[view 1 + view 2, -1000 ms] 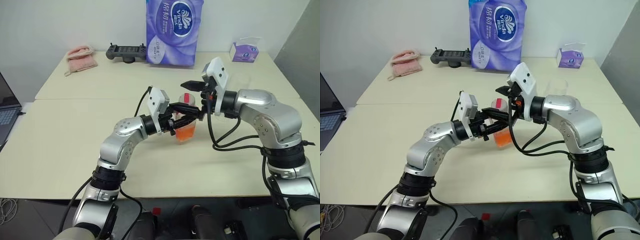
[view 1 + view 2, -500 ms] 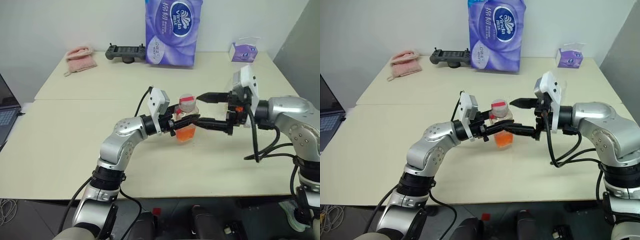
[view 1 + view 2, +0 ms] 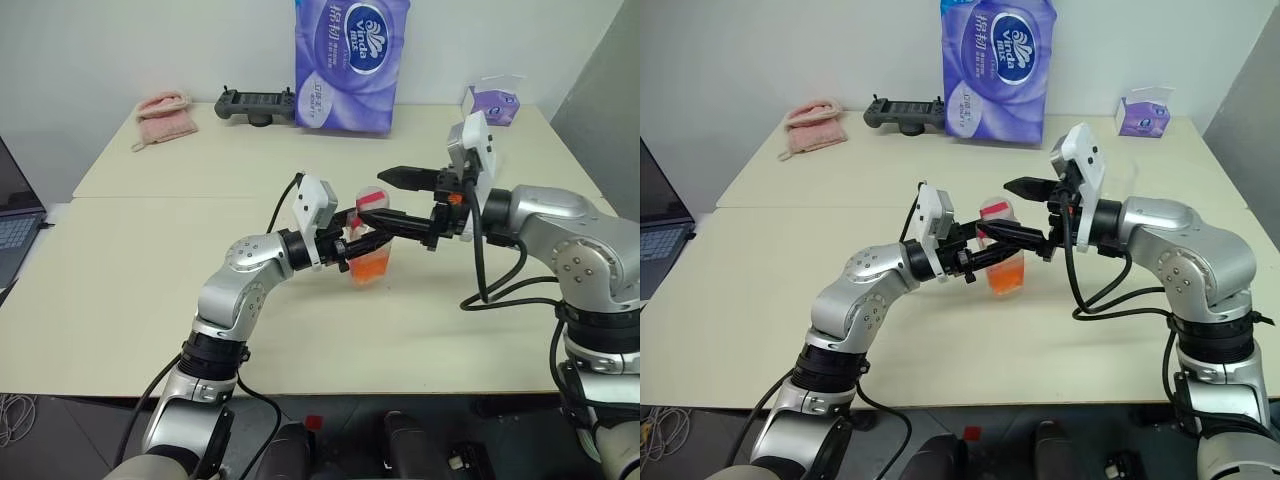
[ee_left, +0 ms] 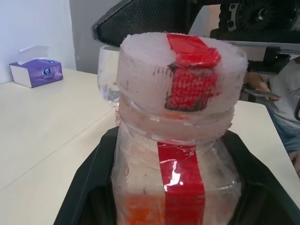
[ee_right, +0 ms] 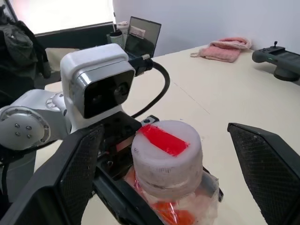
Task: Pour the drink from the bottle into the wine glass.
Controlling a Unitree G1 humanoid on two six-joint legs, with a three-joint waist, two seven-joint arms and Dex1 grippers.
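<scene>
Holding steady at mid-table, near to far:

left gripper [image 3: 352, 243]: is clamping the bottle [image 3: 371, 243] around its body, fingers about half open on it, keeping it upright just above the table [image 3: 120, 300].
drink [image 3: 370, 265]: orange-red, is sitting in the lower part of the bottle; upper part is showing clear.
cap [image 5: 166, 152]: whitish, with a red tape strip across the top, is sitting closed on the neck; red strip is also running down the bottle's side in the left wrist view.
right gripper [image 3: 390, 195]: is reaching in from the right with jaws spread wide, gripping nothing; one finger [image 5: 269, 166] is passing beside the cap, the other [image 5: 77, 171] on the opposite side, cap between them, both fingers apart from it.
wine glass [image 4: 108, 75]: is standing on the table beyond the bottle, behind the right arm; mostly hidden in the head views, so can't tell its exact spot.
towel [image 3: 160, 115]: pink, is lying at the far left of the table.
controller [image 3: 255, 104]: black, is resting at the far edge, beside the purple tissue pack [image 3: 346, 62].
tissue box [image 3: 492, 102]: small, purple, is sitting at the far right corner.
laptop [image 3: 14, 215]: is showing at the left edge, off the table.
</scene>
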